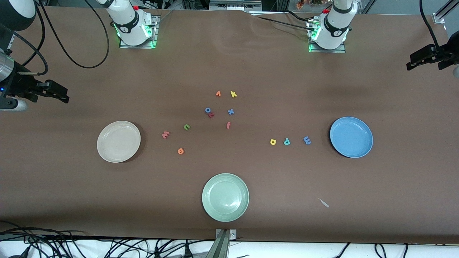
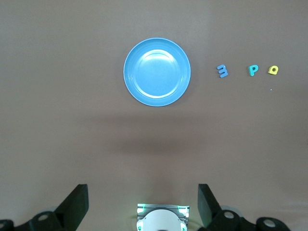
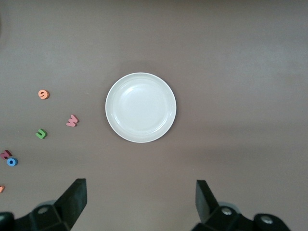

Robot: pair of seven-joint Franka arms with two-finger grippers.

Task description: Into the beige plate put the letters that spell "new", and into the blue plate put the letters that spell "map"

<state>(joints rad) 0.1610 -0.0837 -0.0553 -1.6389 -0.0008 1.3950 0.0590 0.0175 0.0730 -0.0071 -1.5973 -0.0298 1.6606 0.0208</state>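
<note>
Beige plate (image 3: 141,107) empty; only front view shows green plate (image 1: 225,197).

My 2 arms are glossy white with black joint rings, each bolted to a metal base plate glowing green at the edges. There's a small red button up on each one. Thick black cables loop off my sides. My left gripper (image 2: 142,204) and right gripper (image 3: 139,202) are matte black, wedge-shaped fingers, with silver screws at the knuckles.
</note>
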